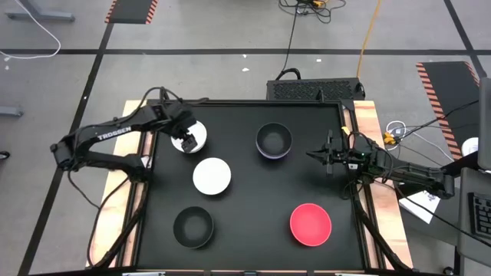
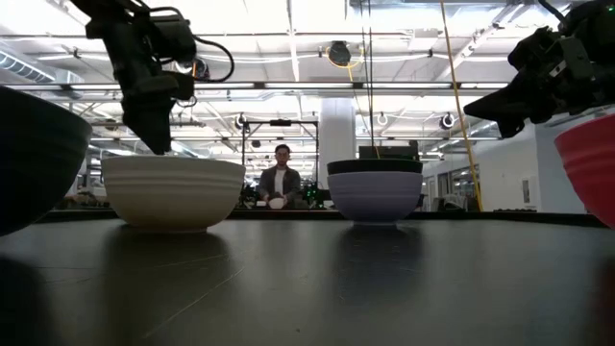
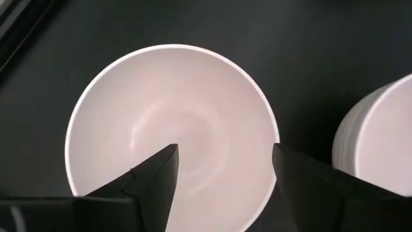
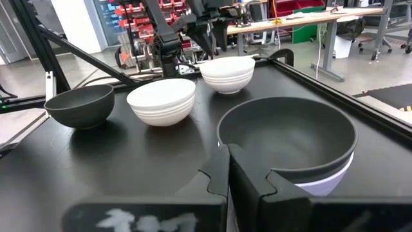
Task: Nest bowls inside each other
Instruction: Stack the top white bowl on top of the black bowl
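Observation:
My left gripper (image 1: 186, 139) (image 3: 225, 167) is open above the far white bowl (image 1: 192, 136) (image 3: 170, 122). One finger hangs over its hollow, the other over its rim on the side toward the second white bowl (image 1: 212, 176) (image 2: 173, 190). I see no touch. A black bowl sits nested in the lavender bowl (image 1: 274, 141) (image 4: 322, 183). My right gripper (image 1: 313, 156) (image 4: 228, 169) is shut and hovers just right of that pair. A lone black bowl (image 1: 193, 227) and the red bowl (image 1: 311, 224) stand upright near the table's near edge.
All bowls stand on a black mat (image 1: 245, 222) with wooden borders at left and right. Open mat lies between the red bowl and the middle white bowl. A person (image 2: 281, 178) sits far behind the table in the room.

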Controlling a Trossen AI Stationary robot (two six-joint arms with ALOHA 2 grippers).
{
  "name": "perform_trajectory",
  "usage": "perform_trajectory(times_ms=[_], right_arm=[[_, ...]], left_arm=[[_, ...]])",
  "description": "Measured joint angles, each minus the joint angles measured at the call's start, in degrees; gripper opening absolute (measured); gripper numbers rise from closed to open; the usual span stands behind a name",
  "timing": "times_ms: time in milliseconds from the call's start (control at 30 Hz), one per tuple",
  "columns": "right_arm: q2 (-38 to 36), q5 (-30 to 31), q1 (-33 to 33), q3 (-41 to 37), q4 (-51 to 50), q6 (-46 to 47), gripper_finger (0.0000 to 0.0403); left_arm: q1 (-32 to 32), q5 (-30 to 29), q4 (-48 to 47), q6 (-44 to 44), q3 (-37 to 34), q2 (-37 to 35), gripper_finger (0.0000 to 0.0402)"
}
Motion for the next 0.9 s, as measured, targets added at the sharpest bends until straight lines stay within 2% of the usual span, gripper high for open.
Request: perform_trajectory(times_ms=[300, 900], right_arm=[[0.0, 0.0, 0.0, 0.0, -1.9, 0.0, 0.0000], [0.0, 0.0, 0.0, 0.0, -2.3, 0.6, 0.0000]], left_arm=[[0.0, 5.0, -0.4, 2.5, 0.0, 2.2, 0.0255], [-0.1, 5.2, -0.6, 3.6, 0.0, 9.2, 0.0255]])
